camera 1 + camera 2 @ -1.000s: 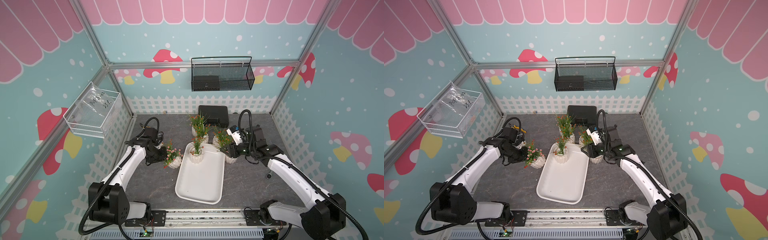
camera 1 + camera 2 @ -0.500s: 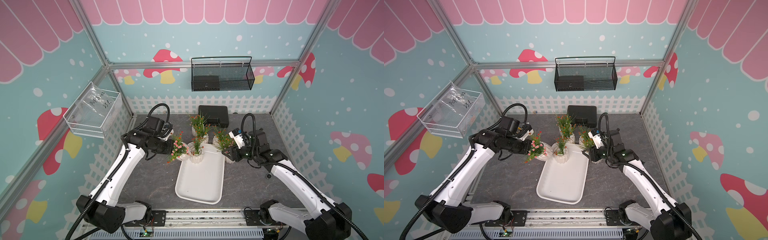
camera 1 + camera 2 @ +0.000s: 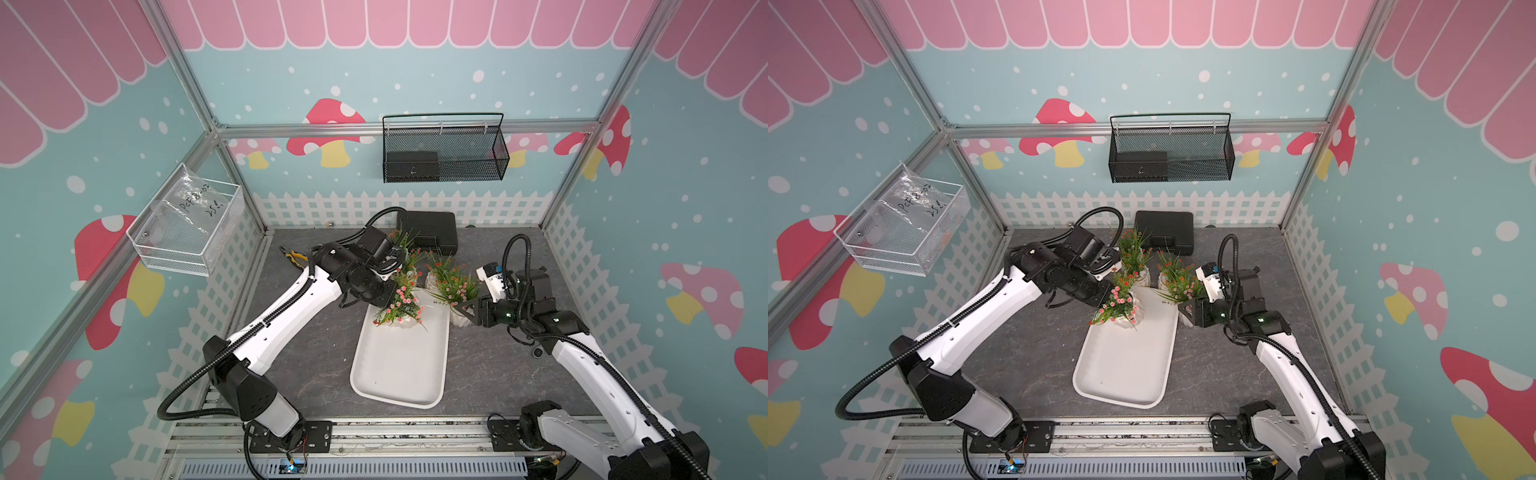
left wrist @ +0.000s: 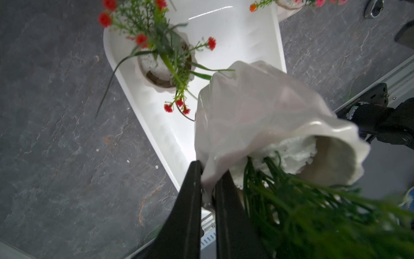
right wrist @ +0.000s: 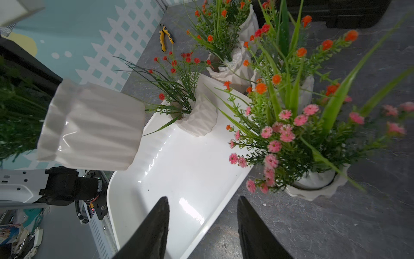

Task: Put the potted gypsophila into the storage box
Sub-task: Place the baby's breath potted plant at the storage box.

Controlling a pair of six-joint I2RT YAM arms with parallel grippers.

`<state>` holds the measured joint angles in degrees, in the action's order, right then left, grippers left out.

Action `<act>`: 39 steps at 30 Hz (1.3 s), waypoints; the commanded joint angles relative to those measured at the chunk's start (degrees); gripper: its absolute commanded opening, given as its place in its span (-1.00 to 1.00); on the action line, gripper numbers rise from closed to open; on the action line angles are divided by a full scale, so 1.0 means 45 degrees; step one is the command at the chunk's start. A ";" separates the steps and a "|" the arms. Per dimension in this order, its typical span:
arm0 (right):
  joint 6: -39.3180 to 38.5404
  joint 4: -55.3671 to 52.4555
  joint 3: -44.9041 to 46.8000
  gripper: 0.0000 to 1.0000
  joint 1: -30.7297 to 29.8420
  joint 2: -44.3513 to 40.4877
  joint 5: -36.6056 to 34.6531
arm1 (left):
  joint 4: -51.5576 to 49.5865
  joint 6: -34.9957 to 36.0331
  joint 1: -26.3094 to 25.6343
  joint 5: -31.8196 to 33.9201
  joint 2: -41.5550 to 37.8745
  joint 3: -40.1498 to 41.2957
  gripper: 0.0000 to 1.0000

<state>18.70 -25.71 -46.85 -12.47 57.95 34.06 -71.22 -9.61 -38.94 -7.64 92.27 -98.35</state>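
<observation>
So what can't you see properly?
- Tips of the left gripper, both top views: hidden by flowers of the held pot.
- The dark box in the mesh basket: too dim to identify.
- The small round thing by the right arm: too small.
- Those flowers, left wrist view: blurred, cut off.

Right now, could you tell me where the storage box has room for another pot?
The storage box is bare from its middle to the rim nearest the arm bases. Its far end is crowded: a red-flowered pot stands there, the left tool holds a tilted pot above it, more pots crowd behind.
</observation>
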 commanded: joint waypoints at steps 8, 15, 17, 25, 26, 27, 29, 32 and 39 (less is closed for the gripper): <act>-0.0190 -0.0267 0.0756 0.03 0.1306 -0.0571 0.0444 | 0.0378 0.0055 -0.1205 0.0242 0.1668 -0.2278 -1.00; -0.0151 -0.0299 0.0978 0.04 0.1606 -0.0750 -0.0009 | 0.0335 0.0217 -0.1828 -0.0040 0.3011 -0.3507 -1.00; -0.0139 -0.0299 0.0996 0.04 0.1656 -0.0750 -0.0045 | 0.0310 0.0254 -0.2022 -0.0050 0.3237 -0.3751 -1.00; -0.0190 -0.0253 0.0978 0.05 0.1756 -0.0584 -0.0040 | 0.0193 0.0309 -0.2389 -0.0367 0.3577 -0.3925 -1.00; -0.0191 -0.0229 0.0968 0.04 0.1760 -0.0559 -0.0041 | 0.0182 0.0337 -0.2500 -0.0363 0.3578 -0.3997 -1.00; -0.0200 -0.0223 0.0958 0.05 0.1756 -0.0525 -0.0031 | 0.0187 0.0390 -0.2617 -0.0339 0.3578 -0.4104 -1.00; -0.0199 -0.0209 0.0958 0.04 0.1775 -0.0496 -0.0028 | 0.0186 0.0413 -0.2784 -0.0360 0.3597 -0.4318 -1.00; -0.0210 -0.0204 0.0939 0.04 0.1799 -0.0462 -0.0031 | 0.0182 0.0433 -0.2909 -0.0546 0.3673 -0.4584 -1.00; -0.0171 -0.0223 0.1014 0.05 0.1853 -0.0563 -0.0040 | 0.0073 0.0416 -0.2919 -0.0320 0.4067 -0.4713 -1.00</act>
<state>18.52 -26.57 -42.81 -4.47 55.75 33.91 -71.33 -8.56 -52.18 -8.78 109.54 -117.71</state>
